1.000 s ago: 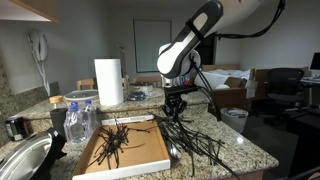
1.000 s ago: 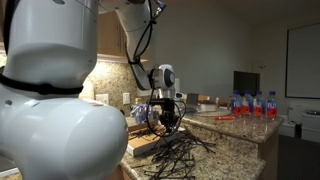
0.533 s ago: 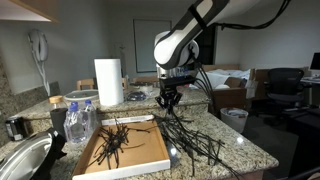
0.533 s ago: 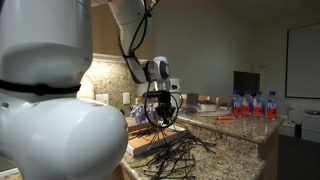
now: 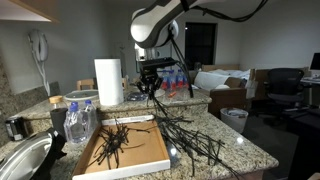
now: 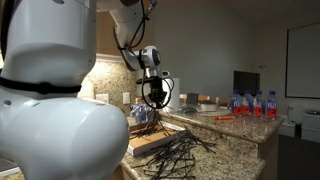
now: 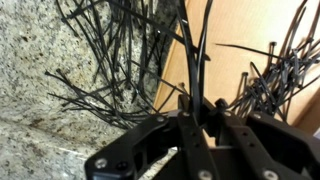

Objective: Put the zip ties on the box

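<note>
In an exterior view, a round metal bowl (image 5: 22,158) sits at the far left of the granite counter (image 5: 240,150). A white paper towel roll (image 5: 108,82) stands upright farther back. Next to the right lies the box (image 5: 150,153), a shallow cardboard tray flat on the counter. A spiky clump of zip ties (image 5: 113,142) already rests inside it, toward its left half.

Above the box's far right corner hangs the end effector (image 5: 150,88), well clear of the counter. Its fingers are pressed together on a few black strips that dangle beneath it. The wrist view shows the grip up close. The dark fingers (image 7: 215,112) pinch several strips, which run straight up the picture. Speckled granite fills the left of that view and brown cardboard the right, so the held strips hang over the box's edge.

Right of the box, a larger messy tangle (image 5: 192,140) of ties spreads across the bare counter, some strips touching the box's wall. In both exterior views this tangle lies outside the box. A row of water bottles (image 6: 250,103) stands well apart at the far right.
</note>
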Available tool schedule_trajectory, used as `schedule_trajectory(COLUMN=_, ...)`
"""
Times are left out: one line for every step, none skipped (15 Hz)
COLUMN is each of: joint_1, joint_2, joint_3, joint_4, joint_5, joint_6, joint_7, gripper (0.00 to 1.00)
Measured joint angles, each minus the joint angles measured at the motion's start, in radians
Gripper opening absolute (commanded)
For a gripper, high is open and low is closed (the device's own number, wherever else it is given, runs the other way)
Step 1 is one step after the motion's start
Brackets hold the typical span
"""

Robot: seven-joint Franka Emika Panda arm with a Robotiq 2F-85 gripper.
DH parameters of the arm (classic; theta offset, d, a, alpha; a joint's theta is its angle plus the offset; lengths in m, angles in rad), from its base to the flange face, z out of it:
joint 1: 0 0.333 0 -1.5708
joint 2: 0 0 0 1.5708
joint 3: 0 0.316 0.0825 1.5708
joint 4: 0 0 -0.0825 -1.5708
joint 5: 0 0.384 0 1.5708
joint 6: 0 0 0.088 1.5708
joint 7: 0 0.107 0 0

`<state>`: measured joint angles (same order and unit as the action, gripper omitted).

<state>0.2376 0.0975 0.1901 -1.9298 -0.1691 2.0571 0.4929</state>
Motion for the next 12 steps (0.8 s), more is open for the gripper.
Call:
schedule_trajectory(joint_1=0.017, joint_2=0.032, joint_3=0.009, joint_4=0.053, joint_5=-0.013, joint_6=-0.017, joint_7=0.023, gripper=0.08)
schedule_trajectory(joint_1=0.038, joint_2=0.072, joint_3=0.015, joint_4=0.11, joint_5=-0.027, joint_6=-0.036, joint_7=0.05, gripper=0.08)
schedule_trajectory(joint_1=0.061, joint_2=0.115, joint_3=0.017, joint_4=0.166, joint_5=-0.043, joint_6=-0.055, joint_7=0.078, gripper=0.08)
schedule_trajectory(joint_1=0.086, joint_2=0.165, joint_3=0.017, joint_4=0.225, joint_5=-0.057, joint_6=-0.074, joint_7=0.107, gripper=0.08)
schedule_trajectory(joint_1=0.112, joint_2=0.22, joint_3=0.015, joint_4=0.284, joint_5=-0.076, joint_6=-0.097, joint_7=0.138, gripper=0.08)
schedule_trajectory(joint_1=0.136, joint_2=0.272, joint_3=0.01, joint_4=0.338, joint_5=-0.091, joint_6=-0.116, joint_7=0.168, gripper=0.08)
schedule_trajectory(joint_1=0.162, joint_2=0.329, joint_3=-0.001, joint_4=0.394, joint_5=-0.101, joint_6=-0.139, joint_7=0.195, gripper=0.08)
schedule_trajectory(joint_1=0.185, joint_2=0.385, joint_3=-0.016, joint_4=0.449, joint_5=-0.107, joint_6=-0.161, joint_7=0.217, gripper=0.08)
schedule_trajectory(joint_1=0.206, joint_2=0.439, joint_3=-0.031, joint_4=0.503, joint_5=-0.109, joint_6=-0.182, joint_7=0.235, gripper=0.07)
schedule_trajectory(joint_1=0.225, joint_2=0.488, joint_3=-0.046, joint_4=0.555, joint_5=-0.109, joint_6=-0.2, joint_7=0.247, gripper=0.28)
schedule_trajectory(joint_1=0.24, joint_2=0.532, joint_3=-0.059, joint_4=0.604, joint_5=-0.109, joint_6=-0.215, joint_7=0.259, gripper=0.38)
schedule_trajectory(joint_1=0.251, joint_2=0.568, joint_3=-0.07, joint_4=0.65, joint_5=-0.108, joint_6=-0.225, joint_7=0.269, gripper=0.44)
